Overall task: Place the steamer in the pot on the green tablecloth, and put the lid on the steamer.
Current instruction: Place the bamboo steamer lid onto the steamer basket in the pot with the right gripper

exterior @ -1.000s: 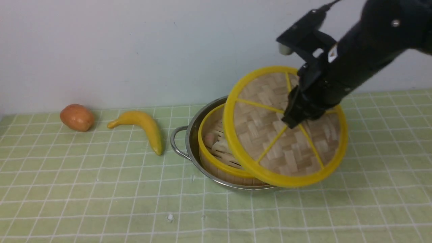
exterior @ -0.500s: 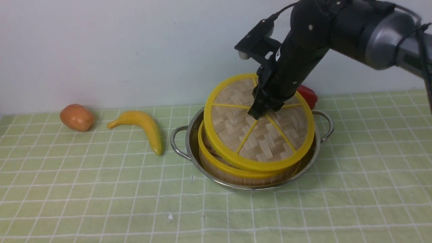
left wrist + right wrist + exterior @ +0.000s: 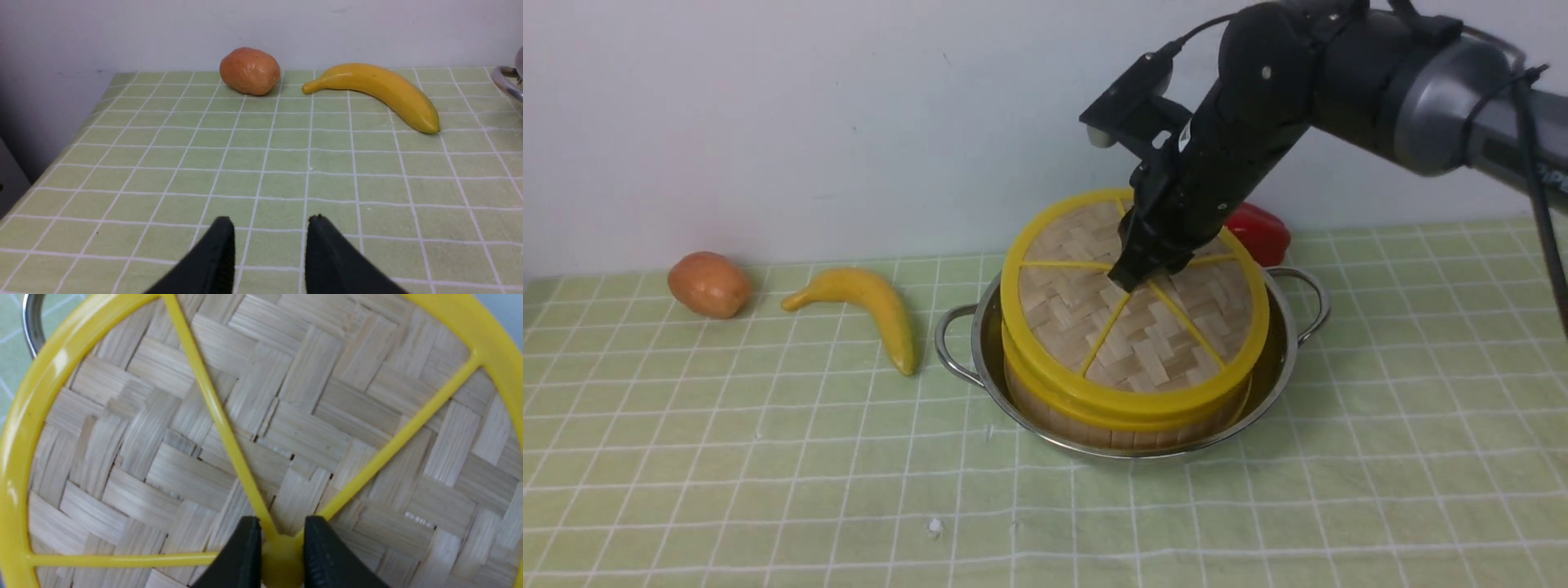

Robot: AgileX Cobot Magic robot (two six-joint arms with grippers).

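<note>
Fingers [image 3: 241, 555] of our right gripper [image 3: 282, 522] clamped on the lid [image 3: 1135, 327] at its centre | our left gripper [image 3: 270, 220] parted above the green tablecloth [image 3: 768, 457] | mid-frame we see the lid being lowered onto the steamer [image 3: 1111, 420] in the pot [image 3: 980, 343] | banana [image 3: 870, 306] and potato [image 3: 709, 283] at left | red pepper [image 3: 1262, 229] behind

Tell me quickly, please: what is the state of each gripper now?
Left gripper: open, holding nothing.
Right gripper: closed on the centre knob of the lid.
</note>
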